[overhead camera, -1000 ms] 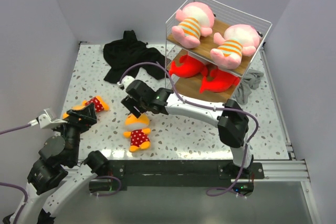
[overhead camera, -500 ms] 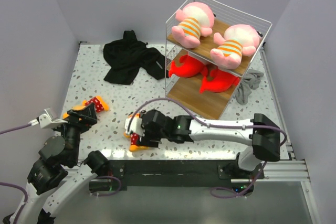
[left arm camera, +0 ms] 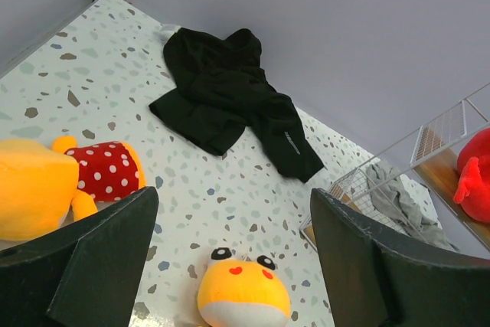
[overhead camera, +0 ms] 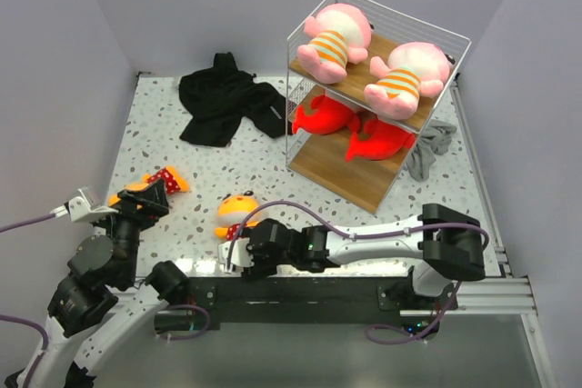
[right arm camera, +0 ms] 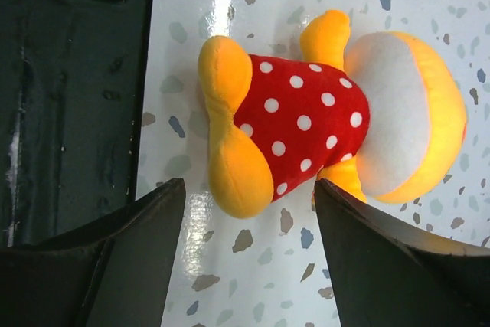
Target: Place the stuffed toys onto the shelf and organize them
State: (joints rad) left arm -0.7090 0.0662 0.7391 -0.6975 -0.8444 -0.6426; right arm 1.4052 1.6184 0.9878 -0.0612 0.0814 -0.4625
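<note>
The shelf (overhead camera: 350,172) stands at the back right, with two pink striped stuffed toys (overhead camera: 335,38) on its top board and two red ones (overhead camera: 325,115) on the middle board. One orange-yellow toy (overhead camera: 238,211) lies face up near the front edge. In the right wrist view its polka-dot bib (right arm camera: 302,124) and feet lie just past my right gripper (right arm camera: 249,189), which is open and holds nothing. A second orange-yellow toy (overhead camera: 162,179) lies at the left. My left gripper (left arm camera: 233,193) hovers open beside it, and that toy (left arm camera: 46,189) shows by the left finger.
A black garment (overhead camera: 223,102) lies at the back left of the speckled table. A grey cloth (overhead camera: 429,147) is bunched at the shelf's right side. The dark base rail (right arm camera: 69,105) runs along the near edge, just beside the toy's feet.
My right arm has swung down from above the middle toy to the near edge, now low at its feet, its jaws slightly narrower. The left arm has not moved.
</note>
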